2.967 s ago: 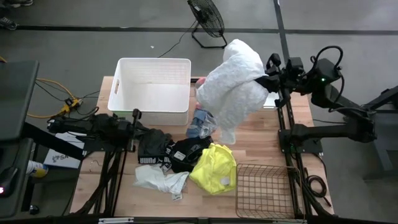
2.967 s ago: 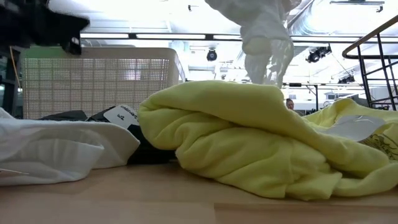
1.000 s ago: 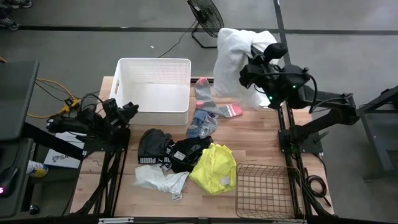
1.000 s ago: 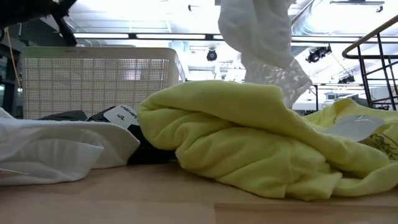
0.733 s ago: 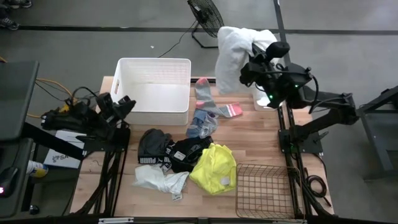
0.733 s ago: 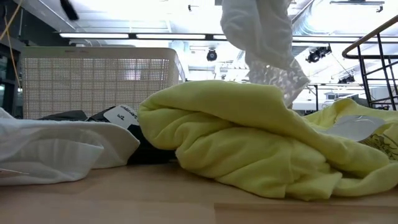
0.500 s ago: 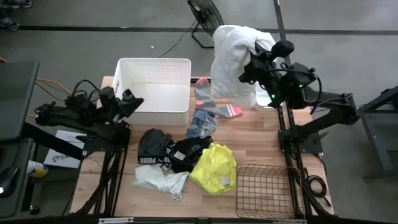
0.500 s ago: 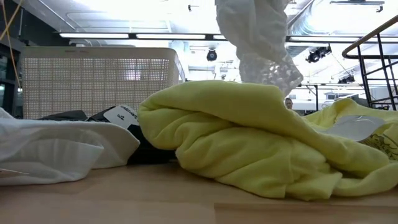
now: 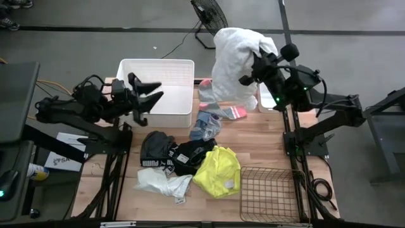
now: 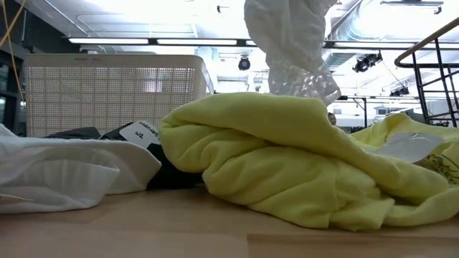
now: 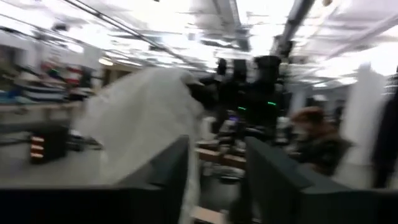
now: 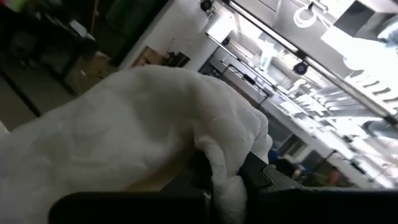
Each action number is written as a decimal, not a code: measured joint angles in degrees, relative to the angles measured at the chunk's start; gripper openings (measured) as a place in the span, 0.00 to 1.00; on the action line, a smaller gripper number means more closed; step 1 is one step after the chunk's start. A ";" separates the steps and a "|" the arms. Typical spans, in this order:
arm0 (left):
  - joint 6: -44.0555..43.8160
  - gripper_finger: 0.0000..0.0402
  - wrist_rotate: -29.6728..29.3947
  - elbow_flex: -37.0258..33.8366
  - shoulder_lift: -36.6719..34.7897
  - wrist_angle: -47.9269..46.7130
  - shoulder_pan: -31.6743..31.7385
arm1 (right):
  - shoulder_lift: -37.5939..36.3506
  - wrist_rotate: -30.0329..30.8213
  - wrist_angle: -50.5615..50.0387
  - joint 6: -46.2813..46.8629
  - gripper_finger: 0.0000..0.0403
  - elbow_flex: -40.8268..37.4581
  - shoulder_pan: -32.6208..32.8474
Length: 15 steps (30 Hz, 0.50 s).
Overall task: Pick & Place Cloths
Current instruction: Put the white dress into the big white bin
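Hanging in the air past the table's far edge, the big white cloth is clenched in the right gripper. The tub looks empty, the pile of clothes untouched, so early days. Left gripper hovers over the tub, jaws apart, holding nothing.

It was an industrial lab hall: exposed ceiling ducts, strip lights, and a floor fan at twelve o'clock.
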 joint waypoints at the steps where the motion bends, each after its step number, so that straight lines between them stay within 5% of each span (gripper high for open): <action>1: 1.19 0.51 -2.19 0.92 0.99 0.10 0.00 | -0.01 -0.87 -0.61 1.89 0.03 0.00 0.01; 7: 4.85 0.79 -9.48 5.25 5.95 -0.38 0.09 | -0.01 -10.06 -7.13 15.23 0.03 -0.04 -1.06; 15: 2.76 0.79 -2.89 13.36 11.70 -8.76 8.72 | -0.53 -27.90 -12.98 30.80 0.03 -0.04 -4.64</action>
